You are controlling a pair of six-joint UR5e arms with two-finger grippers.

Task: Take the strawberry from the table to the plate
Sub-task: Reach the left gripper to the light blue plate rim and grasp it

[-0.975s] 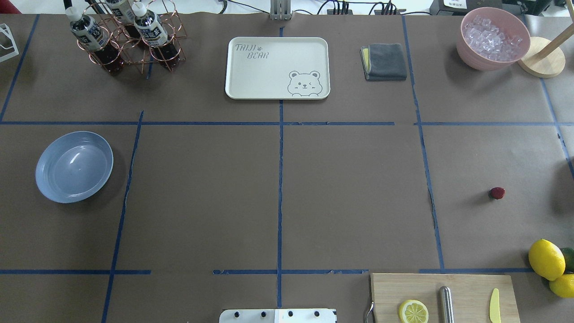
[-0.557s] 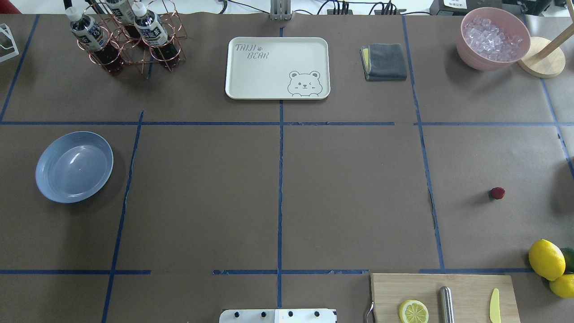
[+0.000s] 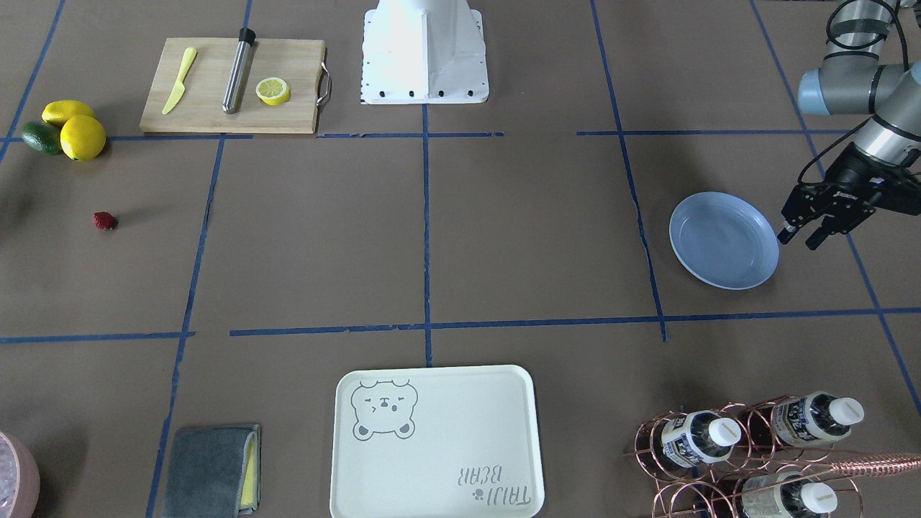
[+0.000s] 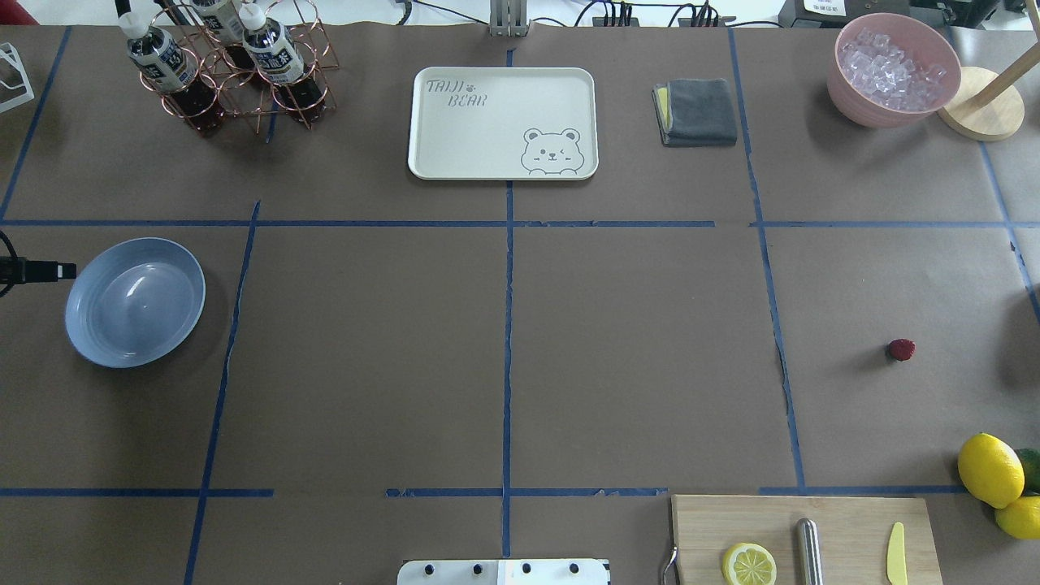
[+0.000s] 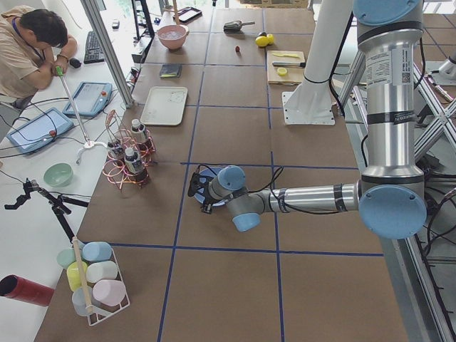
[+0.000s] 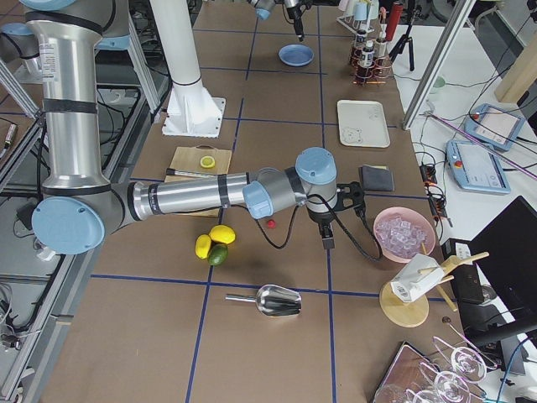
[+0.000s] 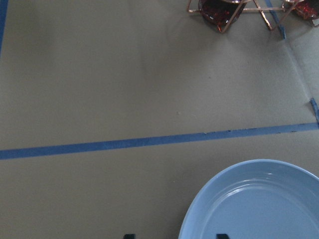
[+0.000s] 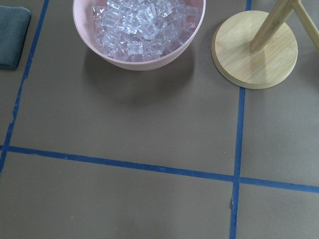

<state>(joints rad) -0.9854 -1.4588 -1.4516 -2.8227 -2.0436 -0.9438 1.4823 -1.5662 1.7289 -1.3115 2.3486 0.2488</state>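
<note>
Beside the plate, left tool hangs spread, empty; right tool too distant to judge.

Overhead and front cameras look down on the table from opposite sides, sharing the plate. End cameras look along it; wrist cameras hover close above.

Silver tube arms, pale blue joint caps, black jaws, black looping cables, white pedestal base
</note>
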